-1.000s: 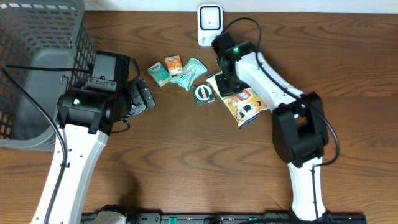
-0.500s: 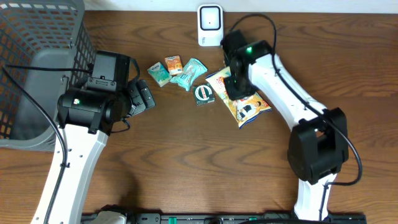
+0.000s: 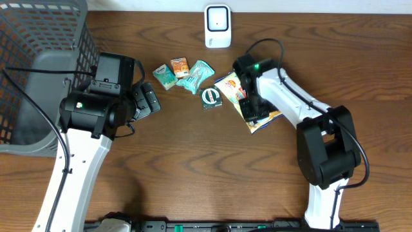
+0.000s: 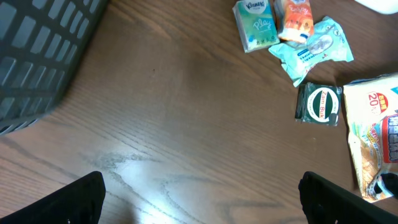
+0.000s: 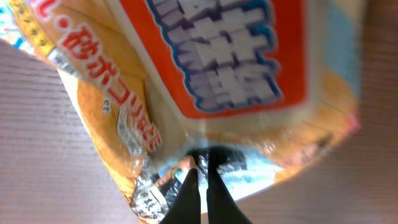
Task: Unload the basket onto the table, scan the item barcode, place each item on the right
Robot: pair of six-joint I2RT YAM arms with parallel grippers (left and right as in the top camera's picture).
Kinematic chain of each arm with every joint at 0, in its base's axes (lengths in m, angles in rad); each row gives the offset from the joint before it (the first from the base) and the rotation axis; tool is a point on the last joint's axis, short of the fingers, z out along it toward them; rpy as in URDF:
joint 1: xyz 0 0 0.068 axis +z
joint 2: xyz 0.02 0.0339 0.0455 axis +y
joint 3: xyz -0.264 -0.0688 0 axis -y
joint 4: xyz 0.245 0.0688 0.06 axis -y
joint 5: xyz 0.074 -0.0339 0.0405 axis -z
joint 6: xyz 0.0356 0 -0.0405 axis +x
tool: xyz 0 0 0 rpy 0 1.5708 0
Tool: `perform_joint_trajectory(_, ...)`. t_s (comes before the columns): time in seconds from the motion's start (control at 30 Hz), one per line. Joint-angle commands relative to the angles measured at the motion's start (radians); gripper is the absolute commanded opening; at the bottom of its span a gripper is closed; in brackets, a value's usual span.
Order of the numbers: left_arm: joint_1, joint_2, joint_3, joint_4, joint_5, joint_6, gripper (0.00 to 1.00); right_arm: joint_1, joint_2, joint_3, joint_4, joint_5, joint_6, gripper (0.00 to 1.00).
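Your right tool (image 5: 201,173): fingers pinched together, tips pressing the orange snack bag (image 3: 230,86) | bag lies on the counter (image 3: 193,167) beside small packets (image 3: 187,74) | your left tool (image 4: 208,196): spread wide, holding nothing.

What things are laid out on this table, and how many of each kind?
Small packs: 4 (green tissue pack, orange pack, pale blue pouch, dark green pack)
Big snack bag: 1
White scanner: 1
Grey basket: 1
Total: 7
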Motion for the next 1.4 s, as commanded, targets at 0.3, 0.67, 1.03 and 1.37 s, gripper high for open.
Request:
perform_joint_trajectory(0.3,0.004,-0.003,0.003,-0.003,-0.01,-0.002,0.98,-0.01,0.003,0.183,0.157,0.022,0.019,0.29)
perform_joint_trajectory(0.67,0.004,-0.003,0.003,-0.003,-0.01,-0.002,0.98,-0.01,0.035,-0.051,0.459,-0.01,0.019,0.32)
perform_joint_trajectory(1.03,0.004,-0.003,0.003,-0.003,-0.01,-0.002,0.97,-0.026,0.0,0.127,0.251,0.043,-0.027,0.58)
perform_joint_trajectory(1.37,0.004,-0.003,0.003,-0.003,-0.01,-0.002,0.98,-0.021,0.0,0.11,-0.035,-0.011,-0.002,0.74)
